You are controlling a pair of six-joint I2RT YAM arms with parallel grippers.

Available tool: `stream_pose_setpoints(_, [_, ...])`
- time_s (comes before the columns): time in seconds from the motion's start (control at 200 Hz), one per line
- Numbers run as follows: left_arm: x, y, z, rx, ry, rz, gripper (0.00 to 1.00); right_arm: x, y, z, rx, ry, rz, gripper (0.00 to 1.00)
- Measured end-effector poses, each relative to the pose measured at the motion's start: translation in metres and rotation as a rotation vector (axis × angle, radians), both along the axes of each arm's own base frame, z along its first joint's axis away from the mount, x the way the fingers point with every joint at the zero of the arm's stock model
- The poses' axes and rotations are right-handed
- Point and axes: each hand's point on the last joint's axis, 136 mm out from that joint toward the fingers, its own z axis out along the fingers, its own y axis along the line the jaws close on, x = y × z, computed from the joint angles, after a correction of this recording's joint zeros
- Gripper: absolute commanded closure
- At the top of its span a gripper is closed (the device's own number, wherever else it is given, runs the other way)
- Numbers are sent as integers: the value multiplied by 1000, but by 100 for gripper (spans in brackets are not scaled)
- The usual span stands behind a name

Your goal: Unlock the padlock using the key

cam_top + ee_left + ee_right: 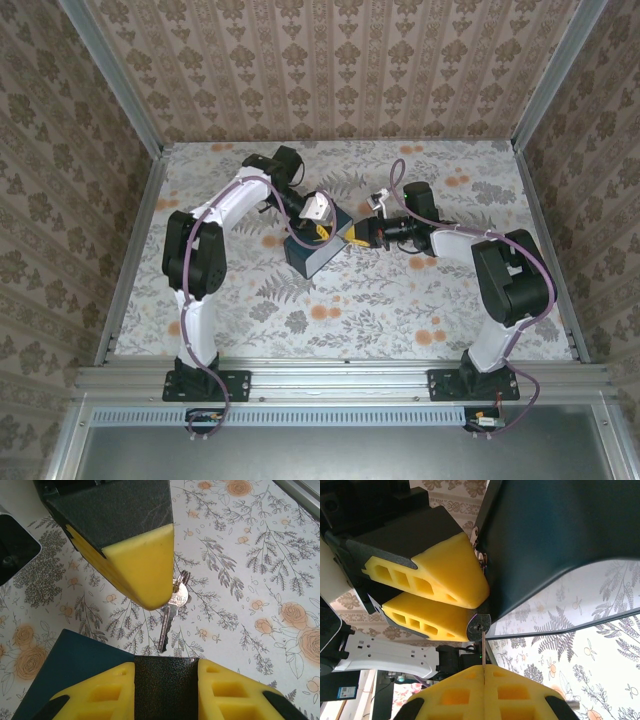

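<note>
Two robot arms reach in from the near edge of a flower-patterned counter (420, 300) and meet around its middle, a little toward the far edge. A dark blue box (310, 258) sits there, with both arms' tips just above its right side.

The left end effector (165, 666) is clamped on the padlock (165, 685). The padlock is a black, rough-textured block wedged between two yellow fingers (100, 690) that stand partly apart around it. In the left wrist view, a corner of the box lies just beside the left finger, on its outer side.

The right end effector (484, 670) has its yellow fingers pressed fully together, pinching the key (483, 650) by its head. In the right wrist view, the key is a thin line seen edge-on. It rises from the seam between the fingers to the round keyhole end of the padlock, which sits at the tips of the left fingers. The key's tip meets the keyhole, but it is not possible to tell whether it has gone inside.

In the left wrist view, the closed right fingers point down toward the padlock. The key's head and a small ring show just beside their tip, and the blade runs on to the padlock's top edge. The key is in the air between the two end effectors, above the counter and next to the box.
</note>
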Motion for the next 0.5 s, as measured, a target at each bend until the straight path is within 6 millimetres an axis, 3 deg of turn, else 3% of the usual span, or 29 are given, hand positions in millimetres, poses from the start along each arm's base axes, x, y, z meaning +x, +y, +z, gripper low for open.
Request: stream_pose_setpoints(0.5, [0, 0, 0, 1, 3, 1, 81, 0, 5, 1, 7, 3, 8, 100])
